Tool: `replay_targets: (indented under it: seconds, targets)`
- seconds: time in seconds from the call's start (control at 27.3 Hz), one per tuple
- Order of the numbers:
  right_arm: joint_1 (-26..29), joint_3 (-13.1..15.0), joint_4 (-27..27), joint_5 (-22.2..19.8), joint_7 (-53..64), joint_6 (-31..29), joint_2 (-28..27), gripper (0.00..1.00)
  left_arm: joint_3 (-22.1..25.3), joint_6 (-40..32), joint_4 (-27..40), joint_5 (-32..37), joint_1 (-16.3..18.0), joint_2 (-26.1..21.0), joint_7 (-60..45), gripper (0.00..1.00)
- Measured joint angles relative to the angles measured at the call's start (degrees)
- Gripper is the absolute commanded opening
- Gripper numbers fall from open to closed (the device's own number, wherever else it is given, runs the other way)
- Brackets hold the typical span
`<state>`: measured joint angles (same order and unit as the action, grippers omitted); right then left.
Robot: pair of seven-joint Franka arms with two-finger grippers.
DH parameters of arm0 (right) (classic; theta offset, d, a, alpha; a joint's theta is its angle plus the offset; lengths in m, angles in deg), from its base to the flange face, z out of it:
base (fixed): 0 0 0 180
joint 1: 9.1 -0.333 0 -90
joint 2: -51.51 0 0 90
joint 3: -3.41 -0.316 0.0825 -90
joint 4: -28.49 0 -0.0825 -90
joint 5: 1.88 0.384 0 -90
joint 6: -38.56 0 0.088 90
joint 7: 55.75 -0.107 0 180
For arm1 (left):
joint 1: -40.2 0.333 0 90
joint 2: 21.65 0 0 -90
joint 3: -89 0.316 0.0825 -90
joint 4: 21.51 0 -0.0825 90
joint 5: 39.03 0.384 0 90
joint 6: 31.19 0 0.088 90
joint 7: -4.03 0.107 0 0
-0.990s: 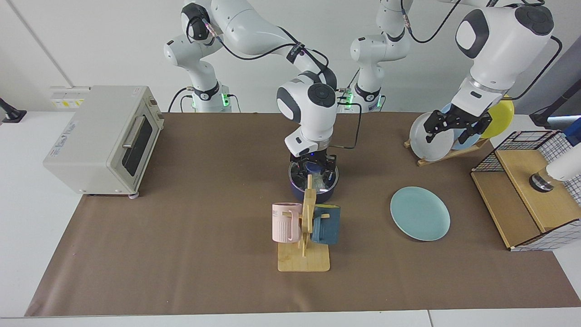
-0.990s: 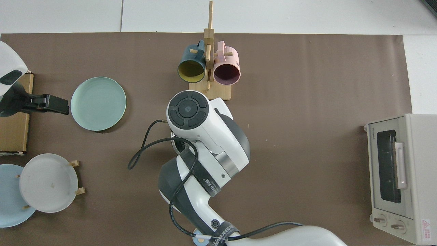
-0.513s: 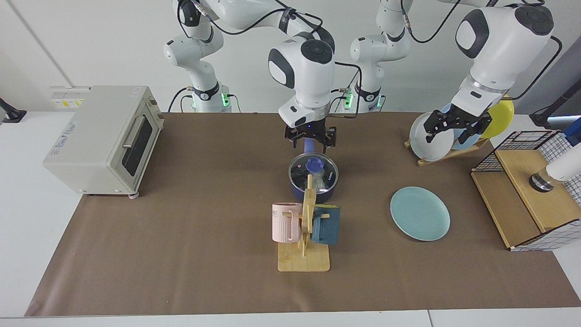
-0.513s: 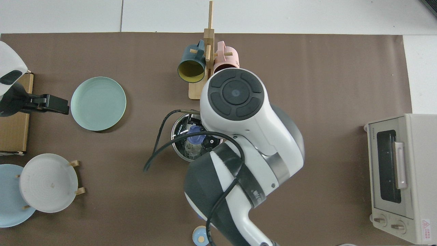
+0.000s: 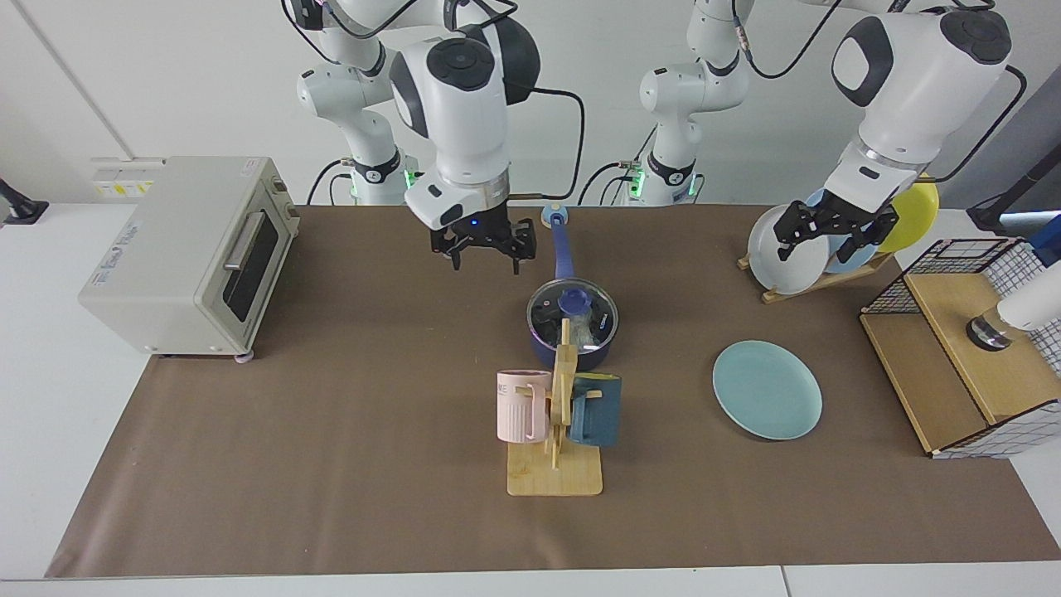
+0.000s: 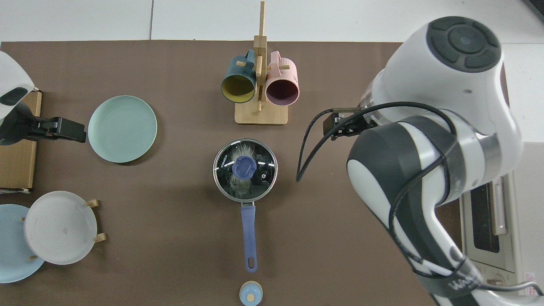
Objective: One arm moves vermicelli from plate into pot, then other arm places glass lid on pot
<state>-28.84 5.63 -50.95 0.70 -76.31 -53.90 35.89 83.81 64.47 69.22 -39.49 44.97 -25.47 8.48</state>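
Observation:
The dark navy pot (image 5: 572, 348) stands mid-table behind the mug rack, and its blue handle (image 5: 564, 253) points toward the arm bases. The glass lid (image 6: 245, 170) sits on the pot, blue knob (image 6: 244, 166) at its centre. White vermicelli (image 6: 243, 150) shows through the glass. The teal plate (image 5: 767, 390) lies bare to the pot's right in the facing view. My right gripper (image 5: 483, 249) hangs open and empty, up and to the left of the pot. My left gripper (image 5: 833, 232) waits open by the plate rack, holding nothing.
A toaster oven (image 5: 191, 257) stands at the facing view's left. A wooden mug rack (image 5: 555, 414) with a pink and a blue mug is just in front of the pot. A plate rack (image 5: 816, 278) and a wire basket (image 5: 970, 348) are at the right. A small round blue piece (image 6: 250, 294) lies beyond the handle's end.
My right gripper let go of the lid's knob, rose and swung away toward the toaster side. The lid stayed on the pot. The left arm has not moved.

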Motion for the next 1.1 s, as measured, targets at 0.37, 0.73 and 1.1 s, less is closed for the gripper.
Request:
replay_targets:
  seconds: [0.37,0.73,1.1]
  targets:
    - [10.5,0.2,-0.2,0.0,13.2,4.6,3.6,1.0,0.0,0.0,0.0,0.0,0.0,0.0,0.0,1.0]
    - [14.1,0.2,-0.4,0.0,16.6,9.8,6.4,1.0,0.0,0.0,0.0,0.0,0.0,0.0,0.0,1.0]
    - [16.9,0.2,-3.9,-0.3,16.7,10.9,12.3,1.0,0.0,0.0,0.0,0.0,0.0,0.0,0.0,1.0]
